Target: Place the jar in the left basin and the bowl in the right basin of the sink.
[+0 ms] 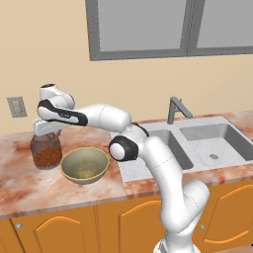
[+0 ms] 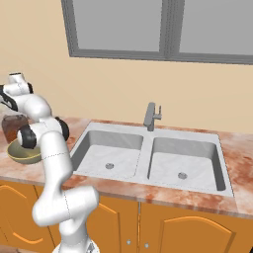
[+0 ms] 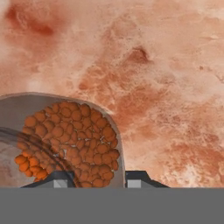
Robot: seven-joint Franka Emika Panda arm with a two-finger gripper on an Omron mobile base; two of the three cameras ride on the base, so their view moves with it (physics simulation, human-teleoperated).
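Straddling the right wall of the jar [image 3: 70, 135] with the gripper [image 3: 97, 179], seemingly one dark tip inside the glass outline and one just outside it, looking straight down on the reddish-brown granules. Keeping the jaws at a narrow gap, apparently to pinch the rim rather than span the whole body; not being able to tell whether the tips are actually pressing the glass, so treating the hold as unconfirmed.

Reaching far to the left over the marbled counter [image 1: 20, 183], coming down on the jar from above, probably because the bowl [image 1: 85, 165] is sitting just beside it on the right and leaving little room for a sideways approach. Leaving the jar standing upright on the counter near the wall, well apart from the sink [image 2: 148, 143].

Judging the step in hand as taking hold of the jar, with the carry not yet begun. Expecting next a straight lift clear of the bowl, then a long swing right to the left basin [image 2: 109, 150], staying clear of the faucet [image 2: 152, 116]. Leaving the bowl for the right basin [image 2: 183, 158] afterwards. Watching for the rim slipping or the jar tilting and spilling granules if the pinch is shallow.
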